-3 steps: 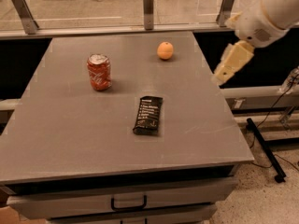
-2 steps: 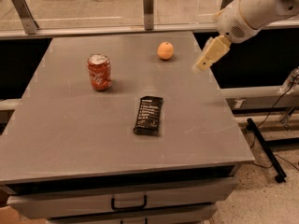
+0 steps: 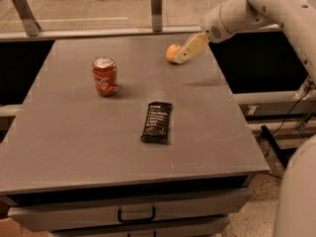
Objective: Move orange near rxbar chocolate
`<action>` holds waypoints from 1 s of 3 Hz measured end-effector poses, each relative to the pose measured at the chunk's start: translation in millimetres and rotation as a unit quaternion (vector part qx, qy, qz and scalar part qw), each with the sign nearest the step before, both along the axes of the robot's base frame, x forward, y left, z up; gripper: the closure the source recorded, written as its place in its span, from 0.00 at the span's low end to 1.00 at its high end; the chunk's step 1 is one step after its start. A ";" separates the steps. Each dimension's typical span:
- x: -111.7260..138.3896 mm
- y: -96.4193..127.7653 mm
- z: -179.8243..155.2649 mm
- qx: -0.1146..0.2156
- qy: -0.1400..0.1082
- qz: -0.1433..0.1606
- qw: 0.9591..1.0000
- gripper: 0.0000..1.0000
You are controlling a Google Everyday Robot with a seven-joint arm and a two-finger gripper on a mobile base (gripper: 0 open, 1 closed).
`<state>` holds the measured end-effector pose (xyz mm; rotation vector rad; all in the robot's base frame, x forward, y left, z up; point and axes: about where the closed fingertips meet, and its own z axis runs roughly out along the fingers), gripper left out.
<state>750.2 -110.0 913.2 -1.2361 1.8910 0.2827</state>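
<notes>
The orange (image 3: pixel 172 52) sits on the grey table (image 3: pixel 74 132) near its far right edge. The gripper (image 3: pixel 183 57) reaches in from the right on a white arm, and its beige tip overlaps the orange's right side. The rxbar chocolate (image 3: pixel 157 122), a flat black wrapper with white text, lies near the table's middle, well in front of the orange.
A red soda can (image 3: pixel 105 76) stands upright on the left part of the table, left of the orange. A drawer with a black handle (image 3: pixel 136 215) is under the table's front edge. A rail with metal posts (image 3: pixel 156 8) runs behind the table.
The gripper has moved left from beyond the table's right edge to the orange's right side. The orange, bar and can have not moved.
</notes>
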 end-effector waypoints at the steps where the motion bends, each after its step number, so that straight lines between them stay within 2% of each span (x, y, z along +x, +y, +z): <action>1: 27.3 22.4 -19.9 0.030 0.015 0.002 0.999 0.00; 2: 40.3 31.0 -42.7 0.043 0.034 0.007 0.998 0.00; 3: 45.8 38.0 -56.9 0.052 0.041 0.027 0.997 0.18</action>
